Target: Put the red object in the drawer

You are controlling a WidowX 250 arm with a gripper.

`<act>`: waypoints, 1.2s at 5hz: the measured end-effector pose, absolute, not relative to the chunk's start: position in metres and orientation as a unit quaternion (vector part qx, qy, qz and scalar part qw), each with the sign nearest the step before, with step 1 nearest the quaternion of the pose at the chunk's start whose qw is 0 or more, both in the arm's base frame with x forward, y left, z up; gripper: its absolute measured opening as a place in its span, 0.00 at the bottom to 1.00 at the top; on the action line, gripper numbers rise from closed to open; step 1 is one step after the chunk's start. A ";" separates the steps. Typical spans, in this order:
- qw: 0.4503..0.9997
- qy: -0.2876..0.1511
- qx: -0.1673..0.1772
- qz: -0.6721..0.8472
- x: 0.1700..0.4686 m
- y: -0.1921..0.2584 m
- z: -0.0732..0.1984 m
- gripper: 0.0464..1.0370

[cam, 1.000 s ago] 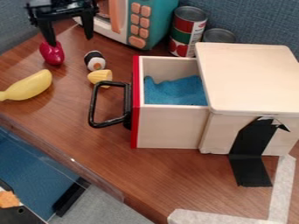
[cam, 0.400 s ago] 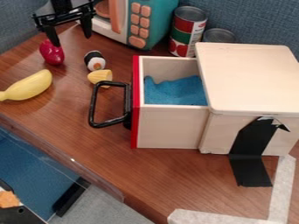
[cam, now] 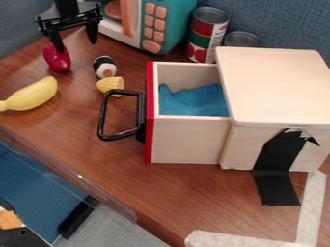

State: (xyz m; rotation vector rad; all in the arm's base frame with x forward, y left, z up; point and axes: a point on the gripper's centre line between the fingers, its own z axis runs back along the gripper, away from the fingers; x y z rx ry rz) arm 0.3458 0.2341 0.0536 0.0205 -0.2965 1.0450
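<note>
1. Red object (cam: pixel 57 60), camera view: lies on the brown table (cam: pixel 187 193) at upper left, outside the drawer (cam: pixel 187 140).
2. Black gripper (cam: pixel 76 47): hangs at the upper left, its two fingers spread apart. The tip of one finger overlaps the upper part of the red object; whether they touch cannot be told. The other finger stands to the right of the red object.
3. Drawer: pulled out from the wooden box (cam: pixel 277 87), with a red front, a black handle (cam: pixel 105 116) and a blue cloth (cam: pixel 193 99) inside.
4. Banana (cam: pixel 31 95): on the table, below and to the left of the red object.
5. Sushi roll (cam: pixel 103 66) and yellow piece (cam: pixel 111 85): close together on the table, between the red object and the drawer.
6. Toy microwave (cam: pixel 155 24): at the top, left of the tall can (cam: pixel 207 36); the other can (cam: pixel 243 38) stands behind the box.
7. Black tape (cam: pixel 277 185): runs from the box's side onto the table.
</note>
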 end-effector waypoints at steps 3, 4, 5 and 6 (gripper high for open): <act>0.852 -0.126 0.012 0.509 0.332 0.230 0.058 0.96; 0.822 -0.136 -0.003 0.553 0.327 0.233 0.064 0.96; 0.783 -0.149 -0.005 0.604 0.327 0.236 0.072 0.96; 0.698 -0.169 -0.011 0.696 0.324 0.247 0.071 0.96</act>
